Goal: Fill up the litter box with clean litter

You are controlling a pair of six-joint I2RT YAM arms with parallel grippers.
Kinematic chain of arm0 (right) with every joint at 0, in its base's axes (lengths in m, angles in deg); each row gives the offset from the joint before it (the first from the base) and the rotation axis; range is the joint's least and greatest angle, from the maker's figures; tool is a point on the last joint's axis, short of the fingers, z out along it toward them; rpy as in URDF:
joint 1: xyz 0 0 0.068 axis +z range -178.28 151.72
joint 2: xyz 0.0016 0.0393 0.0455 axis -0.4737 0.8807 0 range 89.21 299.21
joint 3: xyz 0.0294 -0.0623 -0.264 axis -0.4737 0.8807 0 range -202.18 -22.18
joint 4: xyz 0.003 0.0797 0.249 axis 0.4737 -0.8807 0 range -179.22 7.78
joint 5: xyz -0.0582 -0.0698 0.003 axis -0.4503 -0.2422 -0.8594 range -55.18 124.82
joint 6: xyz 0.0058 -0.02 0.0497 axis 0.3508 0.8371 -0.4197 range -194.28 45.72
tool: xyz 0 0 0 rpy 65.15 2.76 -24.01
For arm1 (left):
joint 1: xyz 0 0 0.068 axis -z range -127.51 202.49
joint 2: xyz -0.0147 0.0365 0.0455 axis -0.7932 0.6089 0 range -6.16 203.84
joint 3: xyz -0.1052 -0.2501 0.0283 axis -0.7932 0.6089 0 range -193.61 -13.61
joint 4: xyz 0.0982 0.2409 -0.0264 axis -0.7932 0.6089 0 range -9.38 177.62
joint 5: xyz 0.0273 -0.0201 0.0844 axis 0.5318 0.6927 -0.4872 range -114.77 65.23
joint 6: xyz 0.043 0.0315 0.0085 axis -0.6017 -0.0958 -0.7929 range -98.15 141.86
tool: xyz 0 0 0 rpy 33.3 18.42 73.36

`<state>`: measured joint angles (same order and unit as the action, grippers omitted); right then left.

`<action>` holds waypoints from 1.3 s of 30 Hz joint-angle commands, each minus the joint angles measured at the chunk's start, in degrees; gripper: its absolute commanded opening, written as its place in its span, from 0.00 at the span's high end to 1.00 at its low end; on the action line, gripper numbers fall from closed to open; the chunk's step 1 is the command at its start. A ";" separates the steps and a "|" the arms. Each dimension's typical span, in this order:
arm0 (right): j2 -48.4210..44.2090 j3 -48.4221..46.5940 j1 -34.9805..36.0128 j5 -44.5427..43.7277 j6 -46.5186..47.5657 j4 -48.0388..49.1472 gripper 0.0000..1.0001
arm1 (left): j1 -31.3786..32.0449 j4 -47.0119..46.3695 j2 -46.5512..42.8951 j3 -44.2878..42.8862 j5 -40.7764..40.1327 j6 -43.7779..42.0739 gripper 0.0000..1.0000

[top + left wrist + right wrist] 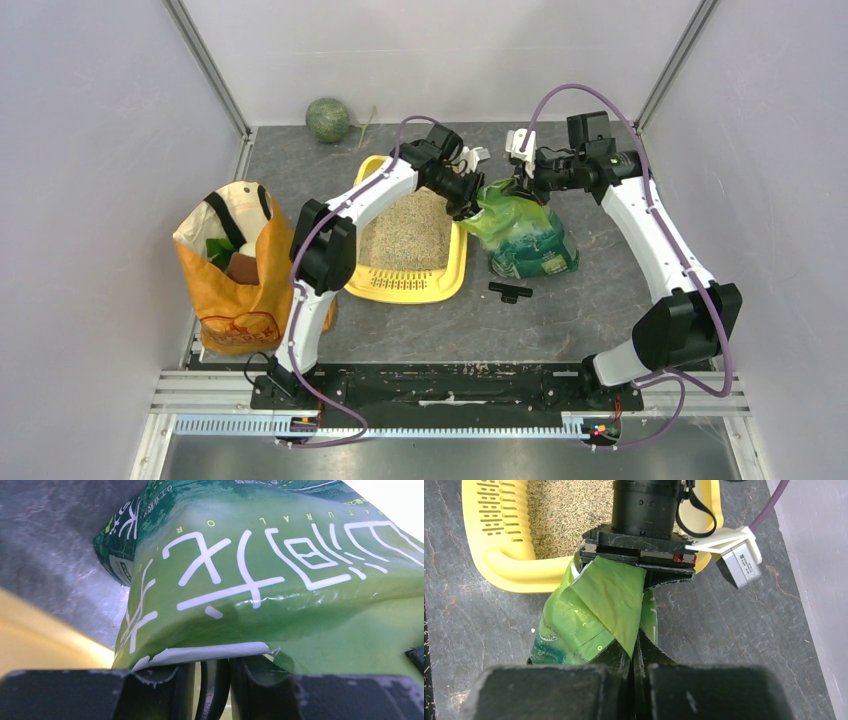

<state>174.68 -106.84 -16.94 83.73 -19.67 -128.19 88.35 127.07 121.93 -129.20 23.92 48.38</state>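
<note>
The left gripper clamps the green bag by its torn lip, just beside the right rim of the litter box, and the right gripper is pinched tight on the film behind (likely to hold the mouth spread toward the box), which lies mid-worktop near the far edge, clean litter covering its floor.

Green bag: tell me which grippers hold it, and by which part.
Both: left gripper and right gripper each pinch the green bag at its crumpled top.

White shells and black joints form the left arm and right arm; a purple cable trails each; the black fingers are scuffed.
</note>
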 commanded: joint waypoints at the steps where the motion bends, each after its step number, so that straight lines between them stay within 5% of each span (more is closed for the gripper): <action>1: -1.17 -1.73 1.84 6.04 0.29 7.45 1.00 | 1.13 -11.93 -3.37 4.62 13.05 8.97 0.98; 15: -3.43 -3.22 0.15 5.06 0.57 4.73 1.00 | -2.97 -34.54 -14.00 18.61 21.75 25.02 0.98; 39: -6.94 -3.76 -3.56 6.27 1.07 3.06 1.00 | -14.89 -39.43 -29.06 36.49 23.59 28.05 0.98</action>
<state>170.57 -106.97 -19.94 88.17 -19.51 -130.27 75.17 90.44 98.28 -93.97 41.05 74.48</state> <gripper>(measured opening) 0.008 0.320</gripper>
